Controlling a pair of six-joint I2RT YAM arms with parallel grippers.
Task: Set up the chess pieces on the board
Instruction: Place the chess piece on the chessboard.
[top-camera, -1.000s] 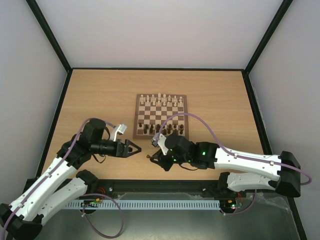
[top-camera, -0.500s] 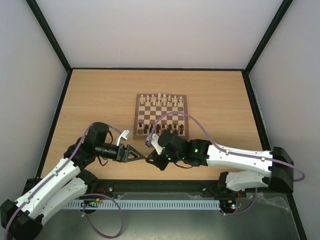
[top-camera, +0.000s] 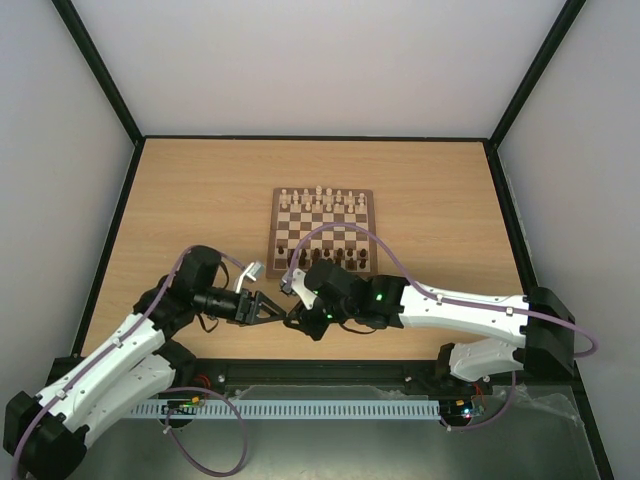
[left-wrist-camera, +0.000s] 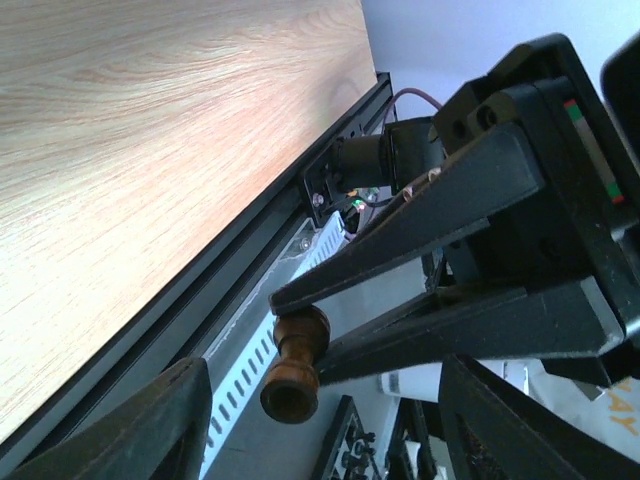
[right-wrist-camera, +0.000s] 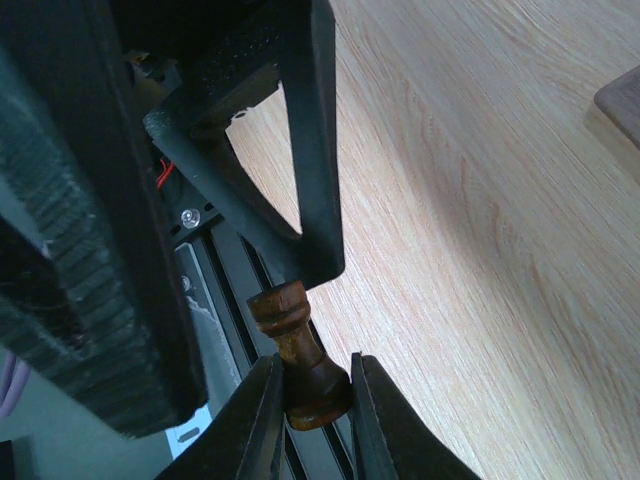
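Dark piece (right-wrist-camera: 290, 330) is held clamped at its base by R gripper (right-wrist-camera: 314, 385), over near edge of table (top-camera: 200, 200), in front of board (top-camera: 322, 232), not on it. L gripper (top-camera: 276, 311) is found open, jaws either side of the piece's head; no firm hold seen. Risk: piece could be dropped or tilted if R is released before L is shut, and lost off the edge. No containers noted. On the board, pale pieces (top-camera: 320, 198) are seen at far side, dark pieces (top-camera: 335, 258) at near side.

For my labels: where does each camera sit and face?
Top external: above, behind the bases, looking down on the checkered wooden chessboard; both arms show.
Left wrist: on its arm, facing the right gripper; own fingers show.
Right wrist: on its arm, facing the left gripper; own fingers below.
Wrists share the dark brown wooden chess piece.
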